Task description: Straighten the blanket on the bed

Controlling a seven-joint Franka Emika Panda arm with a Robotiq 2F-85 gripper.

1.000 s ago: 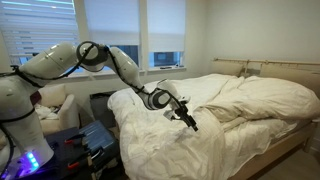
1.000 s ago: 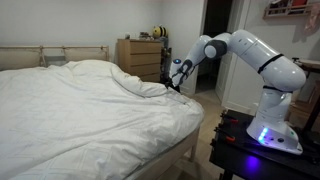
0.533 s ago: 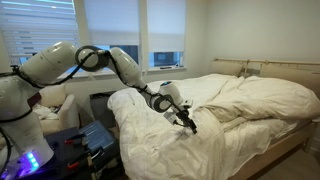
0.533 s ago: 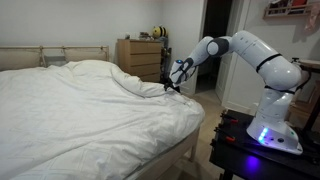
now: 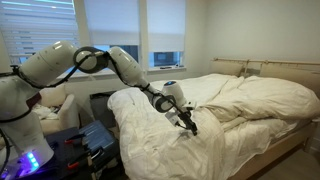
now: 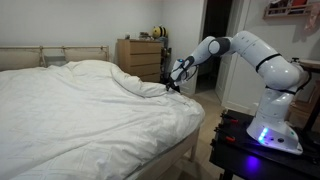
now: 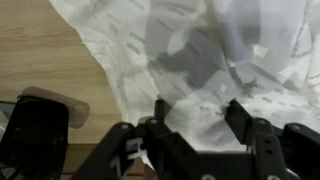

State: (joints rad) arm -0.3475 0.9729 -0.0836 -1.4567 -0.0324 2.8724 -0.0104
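Observation:
The puffy off-white blanket (image 5: 250,100) lies rumpled over the bed (image 5: 285,150), bunched toward the headboard and hanging over the foot corner. It also shows in an exterior view (image 6: 90,115) and in the wrist view (image 7: 200,45). My gripper (image 5: 189,123) is low at the blanket's edge near the foot corner, also seen in an exterior view (image 6: 170,88). In the wrist view my gripper (image 7: 198,108) is open, with wrinkled fabric just beyond and between the fingertips. Nothing is gripped.
A wooden dresser (image 6: 140,55) stands behind the bed near a doorway. A white armchair (image 5: 55,105) sits by the windows beside the robot base. Wood floor (image 7: 50,50) and a dark object (image 7: 35,130) lie beside the hanging blanket.
My gripper has edged slightly lower and closer to the blanket's edge. The blanket has not visibly moved.

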